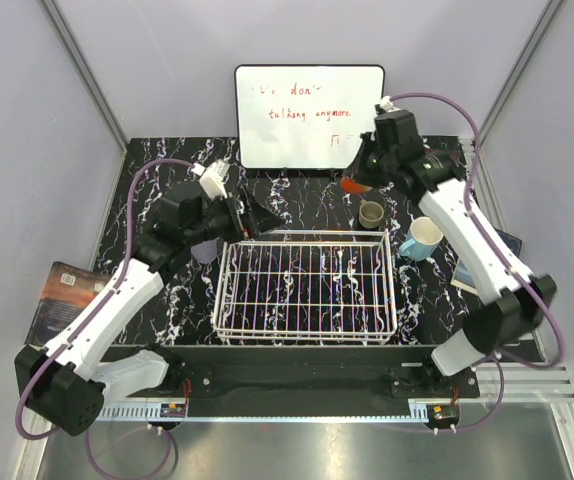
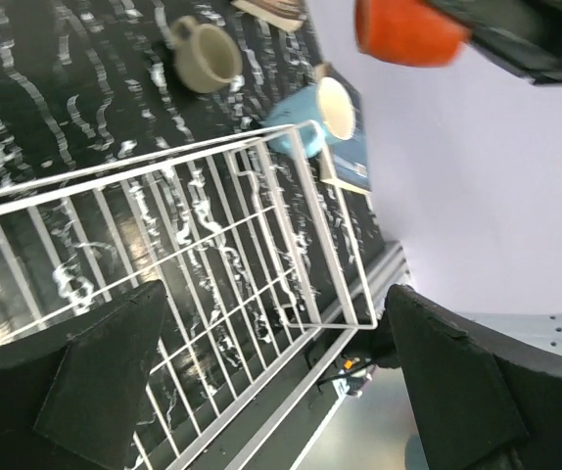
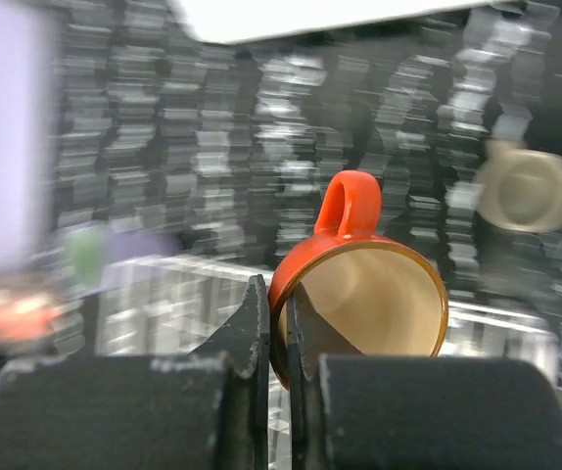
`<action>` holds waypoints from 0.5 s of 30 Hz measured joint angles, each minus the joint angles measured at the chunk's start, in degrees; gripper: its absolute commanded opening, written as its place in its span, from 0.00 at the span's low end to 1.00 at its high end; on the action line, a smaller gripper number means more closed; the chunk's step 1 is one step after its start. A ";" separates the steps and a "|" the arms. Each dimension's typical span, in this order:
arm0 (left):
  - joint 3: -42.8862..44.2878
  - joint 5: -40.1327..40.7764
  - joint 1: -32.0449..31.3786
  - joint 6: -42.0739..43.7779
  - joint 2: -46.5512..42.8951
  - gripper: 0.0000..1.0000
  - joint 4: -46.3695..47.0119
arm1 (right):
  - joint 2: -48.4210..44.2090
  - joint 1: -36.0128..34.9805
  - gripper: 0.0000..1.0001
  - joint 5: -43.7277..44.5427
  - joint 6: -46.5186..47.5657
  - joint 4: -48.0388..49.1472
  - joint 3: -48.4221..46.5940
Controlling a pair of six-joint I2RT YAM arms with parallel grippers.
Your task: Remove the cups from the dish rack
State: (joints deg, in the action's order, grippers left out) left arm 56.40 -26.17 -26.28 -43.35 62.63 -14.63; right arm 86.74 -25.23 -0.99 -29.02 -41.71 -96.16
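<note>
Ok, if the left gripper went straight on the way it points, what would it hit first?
Most likely the dish rack: in the left wrist view its wire floor fills the gap between the open jaws, with nothing in front. Depth is unclear, so the left gripper might touch the rim first.

whiteboard (image 1: 309,115), red handwriting, "don" and "talking anymore" legible; rest unclear

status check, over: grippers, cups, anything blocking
Right gripper shut on red-orange cup, held beyond the dish rack. Left gripper open, empty, near its far-left corner. Grey-brown cup, light blue mug outside it. Nothing blocking.
</note>
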 measured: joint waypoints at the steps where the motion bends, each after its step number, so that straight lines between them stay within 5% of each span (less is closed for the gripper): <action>1: -0.20 0.59 0.00 0.00 -0.33 0.99 -0.63 | 1.73 0.00 0.00 1.90 0.74 -1.03 -0.61; 15: -7.32 7.78 0.02 -0.04 -10.14 0.99 -7.17 | 26.49 0.00 0.00 10.88 6.19 -7.78 -13.29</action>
State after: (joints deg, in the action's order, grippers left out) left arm 49.08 -18.39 -26.26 -43.40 52.49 -21.80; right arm 113.23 -25.23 9.89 -22.83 -49.50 -109.45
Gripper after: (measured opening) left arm 0.987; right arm 0.047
